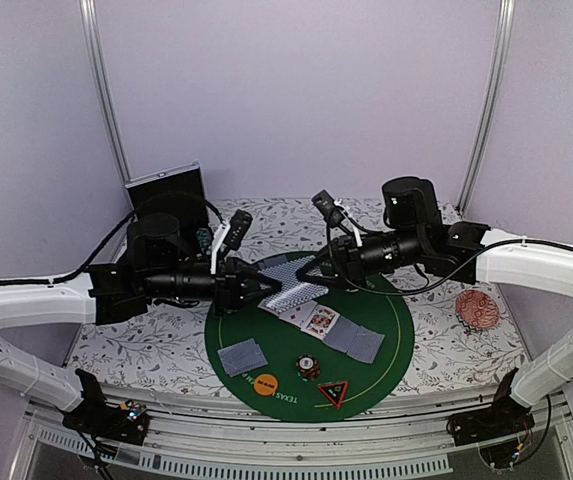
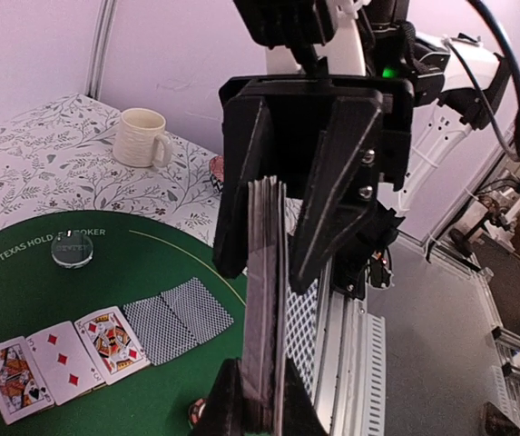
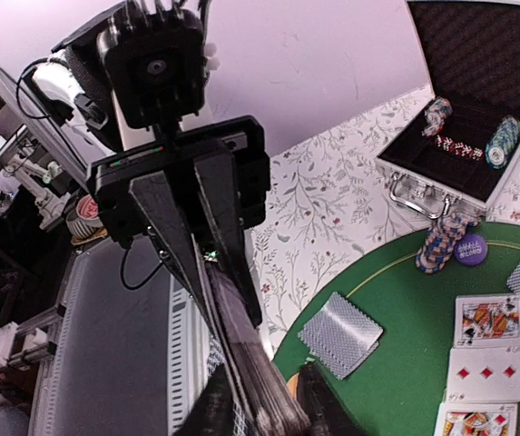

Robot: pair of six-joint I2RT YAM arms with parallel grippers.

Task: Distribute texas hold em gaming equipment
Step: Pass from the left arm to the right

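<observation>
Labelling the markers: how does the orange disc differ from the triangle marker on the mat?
The orange disc is round, the triangle marker three-cornered. The disc is orange with dark print; the triangle is dark with a red edge. The disc lies left of the chip stack, the triangle right of it. Both lie flat on the green mat near its near edge.

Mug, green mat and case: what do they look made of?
Mug: likely glazed ceramic, cream, ribbed, slightly glossy. Mat: probably felt or fabric, matte green with printed lettering. Case: seemingly aluminium, with bright silver edges and handle, lined with dark textured foam.
</observation>
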